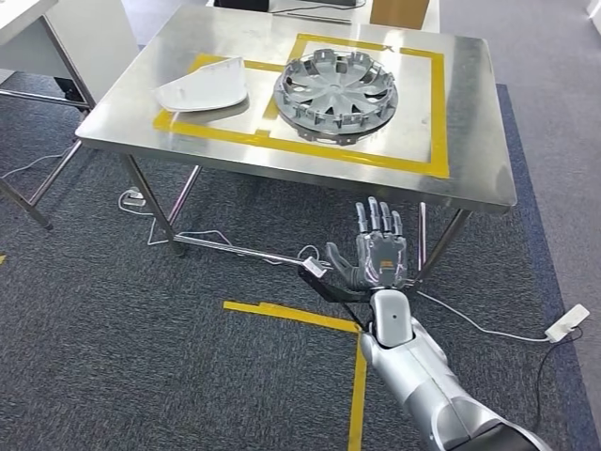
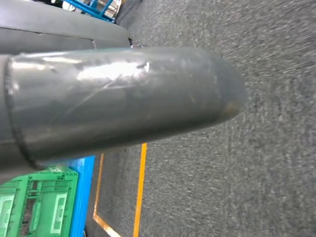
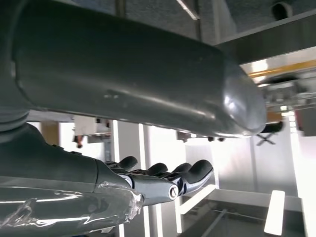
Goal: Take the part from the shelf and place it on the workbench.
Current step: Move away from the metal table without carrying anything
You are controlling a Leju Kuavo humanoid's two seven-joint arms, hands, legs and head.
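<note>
Wheel cover (image 1: 335, 93) flat on steel workbench (image 1: 468, 141) beside white panel (image 1: 204, 86), right hand (image 1: 376, 252) empty, fingers spread, below bench edge, left hand's (image 2: 123, 98) state unclear.

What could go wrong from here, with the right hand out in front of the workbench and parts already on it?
1. The right hand is open, fingers spread, below the steel workbench edge; raising it straight up might catch the edge.
2. The wheel cover and white panel lie inside the yellow tape; another part set down could knock them.
3. White cables and a power strip lie on the carpet; stepping closer risks snagging them.
</note>
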